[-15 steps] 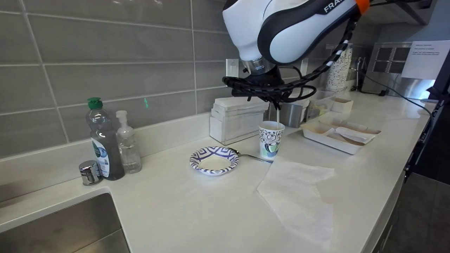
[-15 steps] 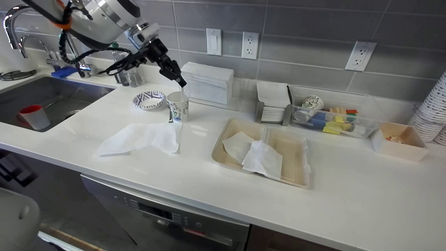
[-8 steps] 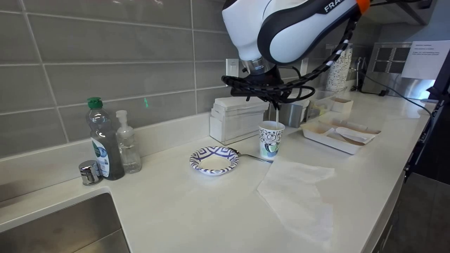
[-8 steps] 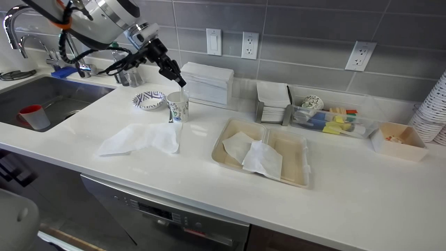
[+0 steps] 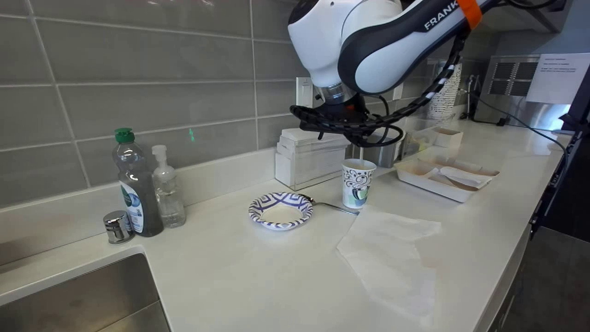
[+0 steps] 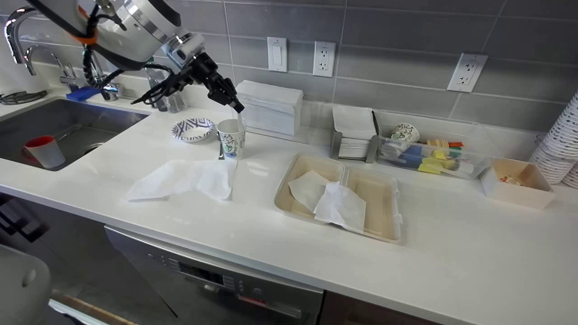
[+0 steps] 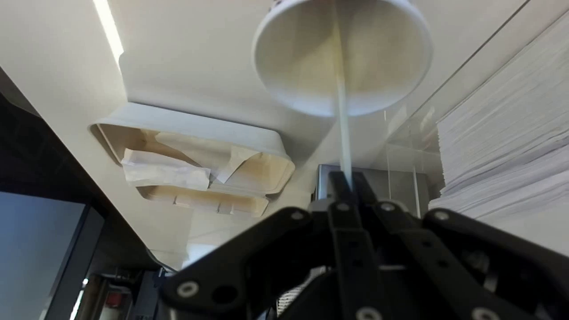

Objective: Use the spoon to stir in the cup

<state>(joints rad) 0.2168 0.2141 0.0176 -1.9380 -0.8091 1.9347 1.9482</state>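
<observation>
Pinching pale stick [image 7: 343, 133] | hand [image 7: 348, 178]: nearly together, clamped on its upper end | lower end inside cup [image 5: 356, 186]

wrist view: cup [image 7: 382, 58] cut off at top, pale thin utensil [image 7: 343, 129] blurred, tip unclear; gripper [image 7: 350, 178] fuzzy. both exterior views: utensil's lower end hidden inside cup. posted notice [image 5: 557, 80]: text too small.

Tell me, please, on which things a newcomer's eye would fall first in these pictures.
Probably on the black-and-white robot arm, which hangs over the counter in both exterior views. Next, on its gripper, holding a thin pale stick that reaches into the patterned paper cup. In an exterior view, the red-and-white mug in the sink may also stand out.
</observation>
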